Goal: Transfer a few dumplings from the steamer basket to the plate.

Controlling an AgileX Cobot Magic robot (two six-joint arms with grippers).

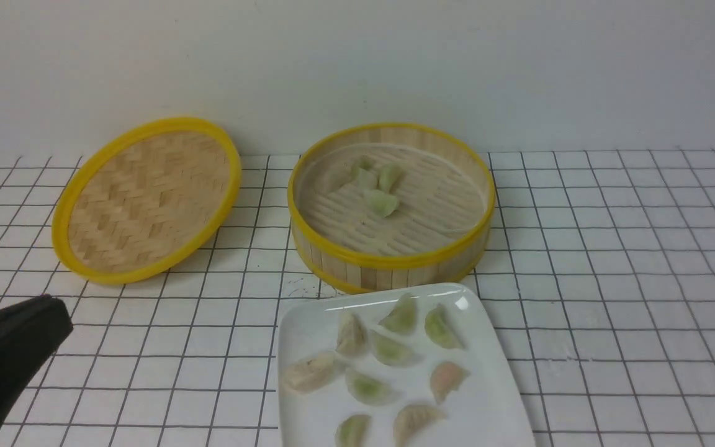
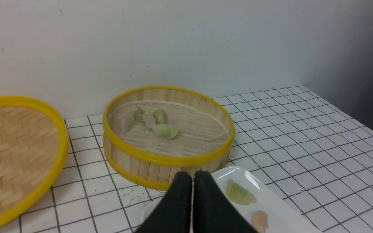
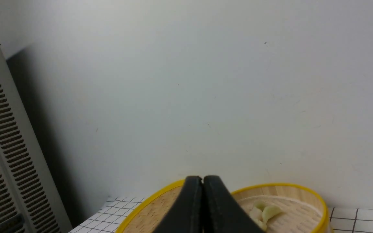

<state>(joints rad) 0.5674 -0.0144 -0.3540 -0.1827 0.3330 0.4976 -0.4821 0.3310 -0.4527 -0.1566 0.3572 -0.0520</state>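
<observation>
Both sets of jaws are pressed fully together and hold nothing: the left gripper (image 2: 192, 176) hangs well above the near left of the bench (image 1: 612, 298), while the right gripper (image 3: 202, 181) shows only in its own wrist view. Behind the plate (image 1: 494, 397), just beside its far edge, stands the steamer basket (image 1: 391, 261) with a few pale green dumplings (image 1: 377, 186) clustered on its slatted floor. Nine more dumplings (green, beige, one pinkish) lie scattered across the plate. Left of the basket, the woven lid (image 1: 146, 198) rests tilted.
</observation>
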